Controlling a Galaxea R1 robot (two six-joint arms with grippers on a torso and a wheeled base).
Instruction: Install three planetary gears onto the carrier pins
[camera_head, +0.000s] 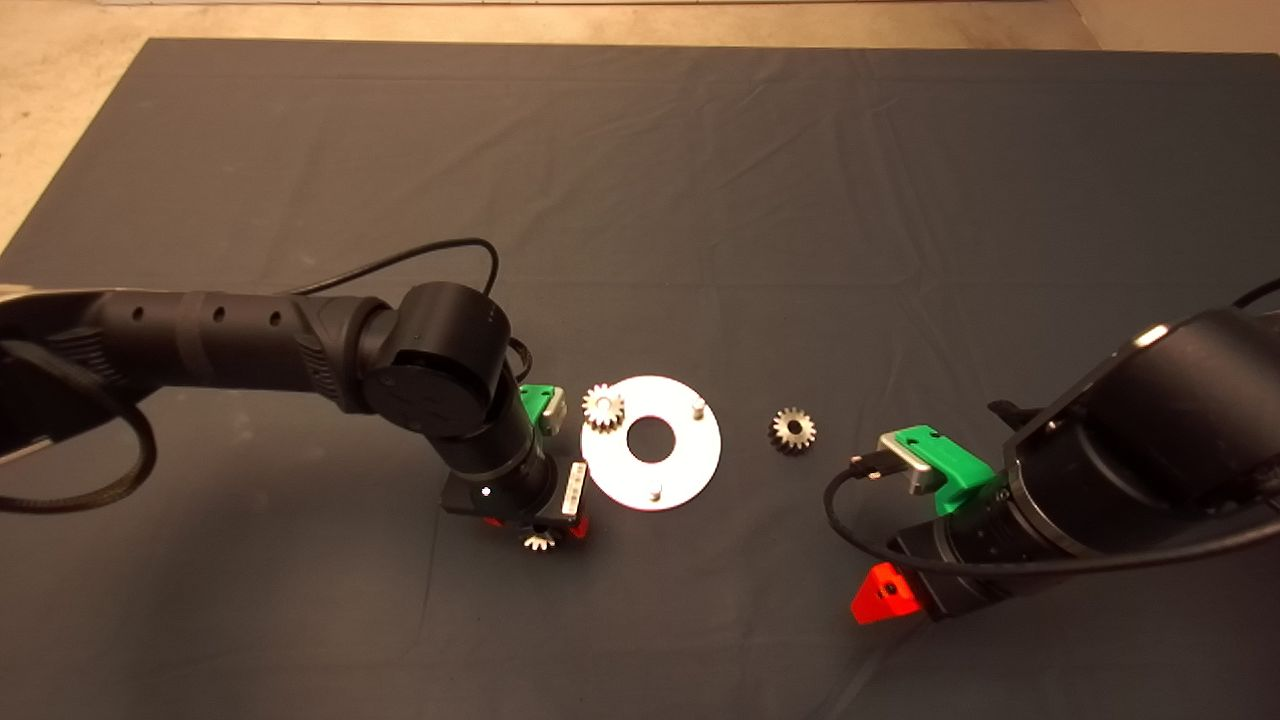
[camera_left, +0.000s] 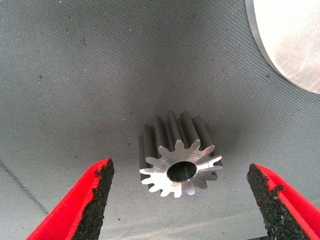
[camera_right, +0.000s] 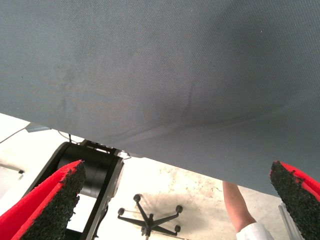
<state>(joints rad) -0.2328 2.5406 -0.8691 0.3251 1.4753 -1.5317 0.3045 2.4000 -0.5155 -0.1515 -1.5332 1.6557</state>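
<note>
Below, left end effector (camera_left: 177, 200) part open around a planetary gear (camera_left: 179, 156) on the mat, pads apart from it, right end effector (camera_right: 175, 200) open, empty.

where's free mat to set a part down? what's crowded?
Free: the whole far half of the mat beyond the disc, and the near strip between the left gripper and right gripper. Crowded: the middle row, with a gear by each side of the disc, one on a pin, and both arms.
</note>
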